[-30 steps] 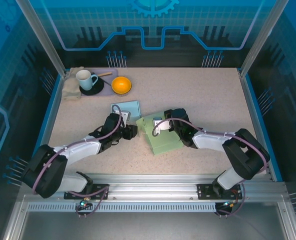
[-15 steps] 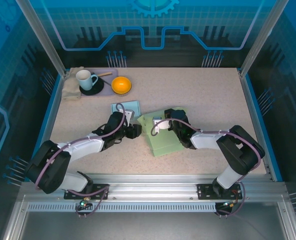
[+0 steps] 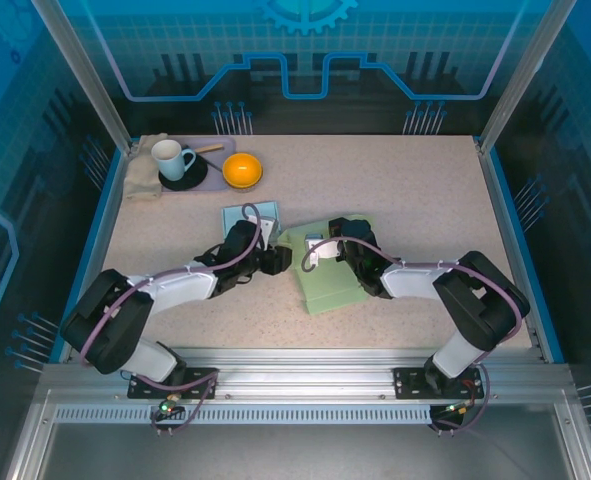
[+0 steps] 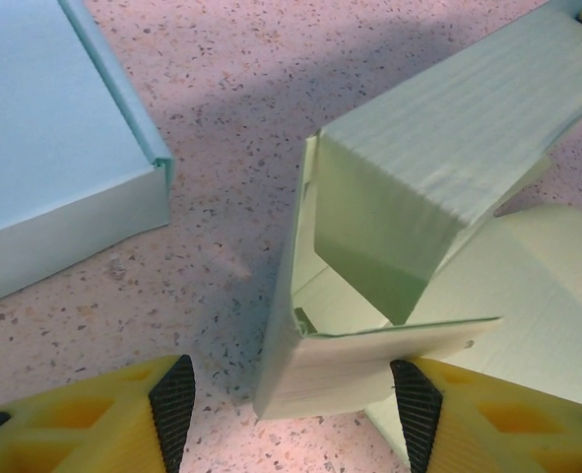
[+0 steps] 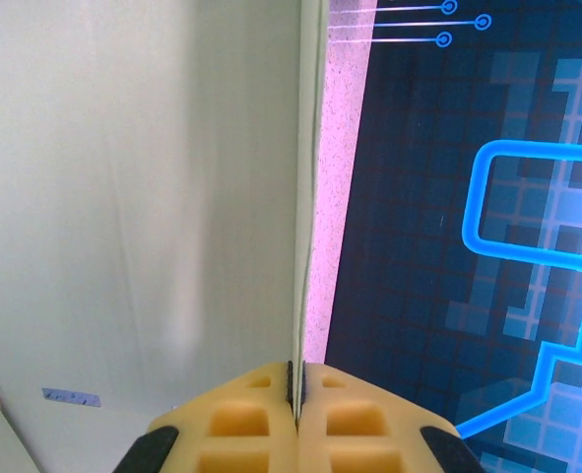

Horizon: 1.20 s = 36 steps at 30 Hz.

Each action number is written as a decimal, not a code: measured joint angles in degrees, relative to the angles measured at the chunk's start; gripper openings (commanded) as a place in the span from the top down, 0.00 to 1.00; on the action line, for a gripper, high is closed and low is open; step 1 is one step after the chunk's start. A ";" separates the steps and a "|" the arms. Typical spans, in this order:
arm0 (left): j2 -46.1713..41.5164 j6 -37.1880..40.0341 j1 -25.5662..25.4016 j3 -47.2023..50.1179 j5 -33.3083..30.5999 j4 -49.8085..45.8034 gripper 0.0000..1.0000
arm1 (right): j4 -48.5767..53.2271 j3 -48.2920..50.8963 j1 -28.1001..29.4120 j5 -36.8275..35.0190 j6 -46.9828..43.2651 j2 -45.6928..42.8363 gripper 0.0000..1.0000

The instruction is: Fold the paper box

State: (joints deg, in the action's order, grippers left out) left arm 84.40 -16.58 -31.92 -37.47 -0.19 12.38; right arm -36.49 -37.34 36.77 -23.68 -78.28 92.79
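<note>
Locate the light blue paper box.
Top view: light blue paper box sits centre-left, just beyond the left hand, left of the pale green paper box.

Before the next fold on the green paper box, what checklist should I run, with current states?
1. Right pincer shut on a wall of the pale green paper box: ok.
2. Left pincer open, astride the box's near corner: ok.
3. Left fingers touching the paper: cannot tell.
4. Pale blue paper box apart from the green one: ok.
5. Folding finished: not ok, flaps stand loose.
</note>
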 measured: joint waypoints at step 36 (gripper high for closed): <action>8.02 1.99 -2.56 -4.90 -0.92 3.13 0.52 | -1.36 2.49 0.81 -1.44 0.68 -0.98 1.00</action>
State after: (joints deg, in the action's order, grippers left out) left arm 92.42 -14.59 -34.48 -42.37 -1.10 15.51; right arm -37.85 -34.85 37.58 -25.12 -77.60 91.81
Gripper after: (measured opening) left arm 0.471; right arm 0.043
